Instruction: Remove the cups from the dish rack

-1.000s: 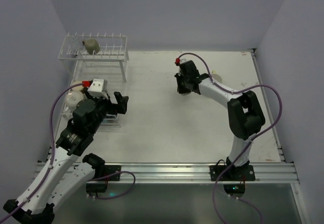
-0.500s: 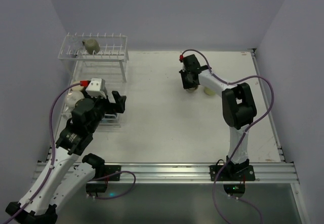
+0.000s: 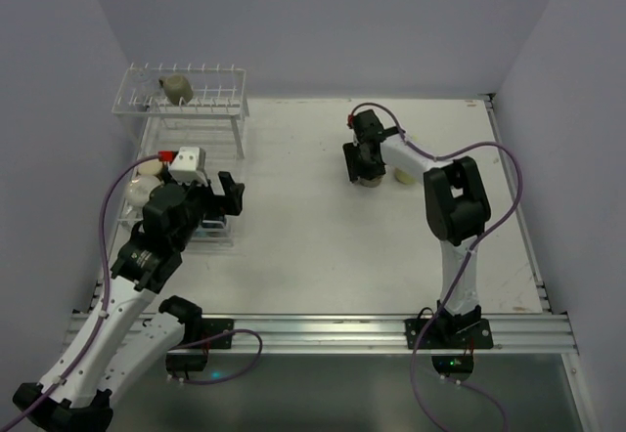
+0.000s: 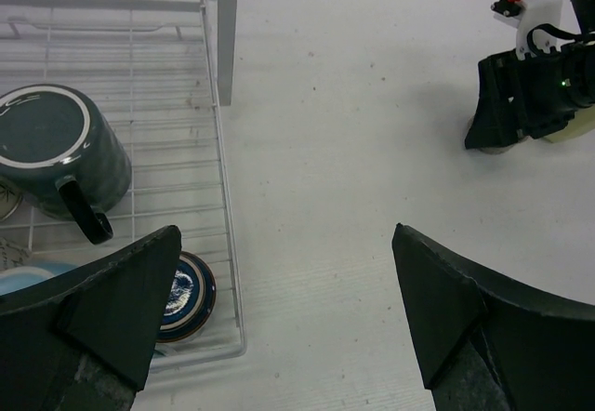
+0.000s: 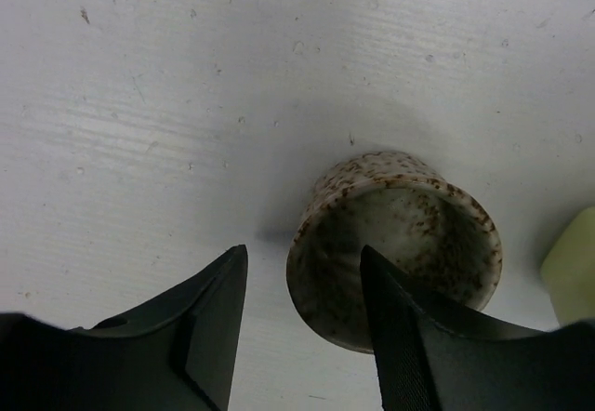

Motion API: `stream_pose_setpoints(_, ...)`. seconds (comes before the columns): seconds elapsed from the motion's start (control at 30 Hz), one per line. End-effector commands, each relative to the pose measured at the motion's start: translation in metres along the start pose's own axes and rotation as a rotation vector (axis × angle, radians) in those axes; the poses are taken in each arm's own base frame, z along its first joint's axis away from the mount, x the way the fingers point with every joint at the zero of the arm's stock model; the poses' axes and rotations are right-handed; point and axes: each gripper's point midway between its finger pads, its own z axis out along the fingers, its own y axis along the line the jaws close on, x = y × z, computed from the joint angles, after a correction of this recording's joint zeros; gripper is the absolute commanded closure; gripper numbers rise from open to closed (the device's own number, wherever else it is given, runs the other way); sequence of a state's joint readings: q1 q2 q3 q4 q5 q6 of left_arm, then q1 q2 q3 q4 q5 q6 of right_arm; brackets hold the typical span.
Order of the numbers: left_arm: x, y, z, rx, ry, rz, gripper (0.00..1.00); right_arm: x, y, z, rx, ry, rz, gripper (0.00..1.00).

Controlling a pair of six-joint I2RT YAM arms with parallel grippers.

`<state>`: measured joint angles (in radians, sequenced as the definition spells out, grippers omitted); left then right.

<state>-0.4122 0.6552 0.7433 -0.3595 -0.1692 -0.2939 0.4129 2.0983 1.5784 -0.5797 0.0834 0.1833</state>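
Observation:
A speckled tan cup (image 5: 400, 244) stands upright on the table. My right gripper (image 5: 304, 253) is open astride its left wall, one finger inside the rim and one outside, with gaps to the wall. From above, that gripper (image 3: 364, 170) hides most of the cup. A pale yellow-green cup (image 3: 403, 173) stands just to its right. The dish rack (image 3: 181, 100) at the far left holds a tan cup (image 3: 176, 87) on its upper shelf. Its lower tray (image 4: 139, 86) holds a dark teal mug (image 4: 56, 146) and a small blue-patterned cup (image 4: 186, 295). My left gripper (image 4: 286, 244) hangs open, holding nothing, over the tray's near right corner.
Pale cups (image 3: 145, 186) lie in the lower tray, partly behind my left arm. A light blue cup (image 4: 28, 276) peeks out beside my left finger. The rack's white post (image 4: 227, 30) stands at the tray's right side. Walls close in on three sides.
My right gripper has shifted slightly and opened, letting go of the speckled cup, which now stands on the table. The left arm has only drifted a little.

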Motion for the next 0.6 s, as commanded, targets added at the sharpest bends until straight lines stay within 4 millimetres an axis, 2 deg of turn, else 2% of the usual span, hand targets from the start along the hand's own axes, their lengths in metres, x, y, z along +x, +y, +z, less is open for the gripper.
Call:
stream_pose_setpoints(0.0, -0.040, -0.004, -0.005, -0.008, -0.075, -0.023, 0.00, -0.039, 0.010, -0.052, -0.060, -0.138, 0.020, 0.44)
stream_pose_setpoints(0.03, -0.044, -0.006, -0.003, -0.008, -0.072, -0.036, 0.00, -0.050, 0.013, -0.074, -0.087, -0.191, 0.035, 0.39)
stream_pose_setpoints(0.07, -0.051, -0.006, -0.003, -0.014, -0.078, -0.047, 0.00, -0.058, 0.018, -0.086, -0.118, -0.237, 0.042, 0.35)
stream_pose_setpoints(0.1, -0.070, -0.008, -0.007, -0.019, -0.109, -0.068, 0.00, -0.055, 0.026, -0.093, -0.168, -0.245, 0.042, 0.28)
stream_pose_setpoints(0.13, -0.075, -0.008, -0.002, -0.035, -0.105, -0.071, 0.00, -0.064, 0.032, -0.119, -0.214, -0.309, 0.062, 0.25)
stream_pose_setpoints(0.17, -0.083, -0.006, 0.000, -0.058, -0.111, -0.079, 0.00, -0.076, 0.041, -0.134, -0.267, -0.382, 0.075, 0.21)
stream_pose_setpoints(0.2, -0.097, -0.002, 0.007, -0.118, -0.105, -0.086, 0.00, -0.063, 0.054, -0.136, -0.341, -0.373, 0.072, 0.16)
stream_pose_setpoints(0.23, -0.107, 0.001, 0.010, -0.147, -0.106, -0.089, 0.00, -0.075, 0.062, -0.165, -0.398, -0.467, 0.102, 0.16)
stream_pose_setpoints(0.27, -0.134, 0.001, 0.008, -0.178, -0.150, -0.102, 0.00, -0.074, 0.067, -0.175, -0.428, -0.499, 0.111, 0.15)
stream_pose_setpoints(0.3, -0.130, 0.005, 0.028, -0.221, -0.107, -0.086, 0.00, -0.053, 0.076, -0.169, -0.458, -0.475, 0.108, 0.14)
stream_pose_setpoints(0.33, -0.139, 0.007, 0.033, -0.249, -0.115, -0.083, 0.00, -0.056, 0.082, -0.180, -0.492, -0.526, 0.129, 0.14)
stream_pose_setpoints(0.37, -0.161, 0.010, 0.035, -0.275, -0.153, -0.089, 0.00, -0.055, 0.084, -0.203, -0.523, -0.582, 0.133, 0.14)
stream_pose_setpoints(0.4, -0.155, 0.022, 0.057, -0.316, -0.102, -0.082, 0.00, -0.035, 0.091, -0.197, -0.543, -0.557, 0.132, 0.14)
stream_pose_setpoints(0.43, -0.162, 0.025, 0.063, -0.314, -0.098, -0.094, 0.00, -0.028, 0.092, -0.201, -0.555, -0.567, 0.133, 0.15)
stream_pose_setpoints(0.47, -0.181, 0.026, 0.067, -0.293, -0.119, -0.112, 0.00, -0.028, 0.094, -0.220, -0.583, -0.620, 0.129, 0.16)
stream_pose_setpoints(0.5, -0.178, 0.042, 0.082, -0.347, -0.094, -0.113, 0.00, -0.014, 0.094, -0.212, -0.583, -0.600, 0.130, 0.16)
stream_pose_setpoints(0.53, -0.182, 0.048, 0.086, -0.377, -0.094, -0.112, 0.00, -0.007, 0.096, -0.214, -0.601, -0.598, 0.133, 0.16)
stream_pose_setpoints(0.57, -0.200, 0.054, 0.085, -0.415, -0.127, -0.117, 0.00, -0.002, 0.096, -0.216, -0.611, -0.598, 0.133, 0.17)
